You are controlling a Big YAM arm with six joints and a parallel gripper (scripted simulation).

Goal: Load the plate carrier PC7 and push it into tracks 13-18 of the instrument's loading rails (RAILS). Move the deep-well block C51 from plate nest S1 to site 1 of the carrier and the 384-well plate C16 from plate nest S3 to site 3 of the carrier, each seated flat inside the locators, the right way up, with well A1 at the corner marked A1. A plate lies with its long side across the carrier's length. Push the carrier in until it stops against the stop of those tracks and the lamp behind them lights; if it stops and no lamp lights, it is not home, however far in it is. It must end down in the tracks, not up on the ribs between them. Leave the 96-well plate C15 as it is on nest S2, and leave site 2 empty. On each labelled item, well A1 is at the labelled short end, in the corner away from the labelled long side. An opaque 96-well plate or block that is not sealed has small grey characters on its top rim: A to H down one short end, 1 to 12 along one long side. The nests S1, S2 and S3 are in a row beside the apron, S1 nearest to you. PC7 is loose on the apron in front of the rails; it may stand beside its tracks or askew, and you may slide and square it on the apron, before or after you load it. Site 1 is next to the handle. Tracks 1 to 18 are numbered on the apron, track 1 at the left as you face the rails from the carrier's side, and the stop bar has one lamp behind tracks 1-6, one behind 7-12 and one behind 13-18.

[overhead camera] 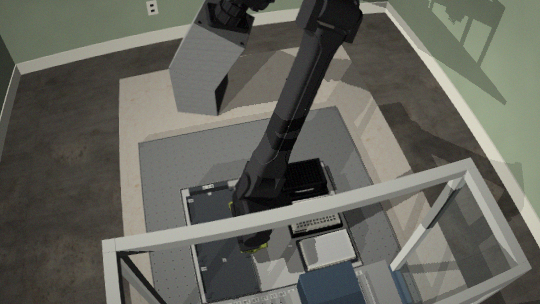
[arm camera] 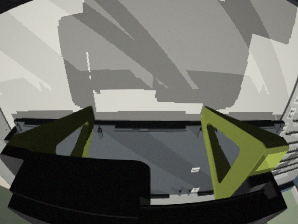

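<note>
Fingers spread wide and holding nothing, gripper (overhead camera: 256, 249) low over dark carrier PC7 (overhead camera: 212, 209), with black block C51 (overhead camera: 306, 176) apparently untouched on its nest beside: best lifted clear, centred across the block's sides, then lowered level before closing.

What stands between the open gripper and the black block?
Nothing visible. The gripper hangs open over the carrier; the black block sits beside it. The white frame bar passes overhead.
</note>
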